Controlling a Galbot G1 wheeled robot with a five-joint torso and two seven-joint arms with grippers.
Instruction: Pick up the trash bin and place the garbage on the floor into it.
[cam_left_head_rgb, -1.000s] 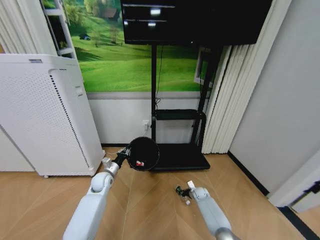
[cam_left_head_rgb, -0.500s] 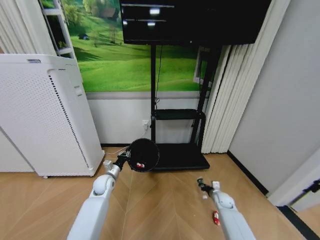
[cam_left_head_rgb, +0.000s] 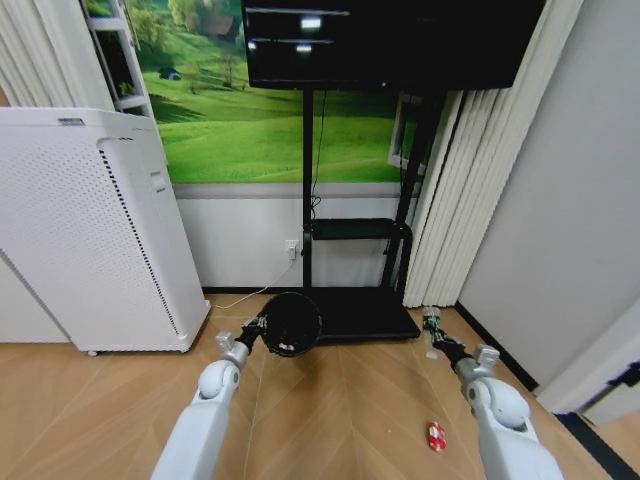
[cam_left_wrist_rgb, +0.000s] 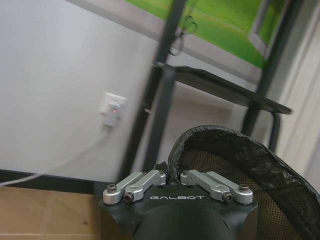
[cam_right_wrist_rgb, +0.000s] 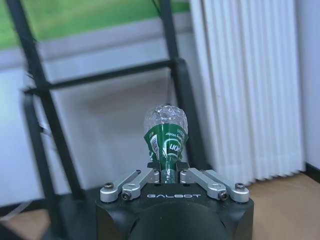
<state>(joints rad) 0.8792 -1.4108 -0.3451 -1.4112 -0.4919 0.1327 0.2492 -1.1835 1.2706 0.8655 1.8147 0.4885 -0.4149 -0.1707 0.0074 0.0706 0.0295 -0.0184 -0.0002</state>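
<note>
The left gripper (cam_left_wrist_rgb: 172, 176) is pinched on the rim of the black trash bin (cam_left_head_rgb: 291, 323), held off the floor with its mouth tipped toward the robot; it looks light and thin-walled, so the rim is the sensible hold. The right gripper (cam_right_wrist_rgb: 169, 175) clamps the small clear bottle (cam_right_wrist_rgb: 165, 136) by its squeezed-in middle, aloft near the TV stand (cam_left_head_rgb: 355, 310). The bottle looks crushable and slick. A red-and-white wrapper (cam_left_head_rgb: 434, 436) lies on the floor.

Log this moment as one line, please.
left gripper: grips trash bin rim | right gripper: holds bottle aloft | red wrapper: on floor
</note>
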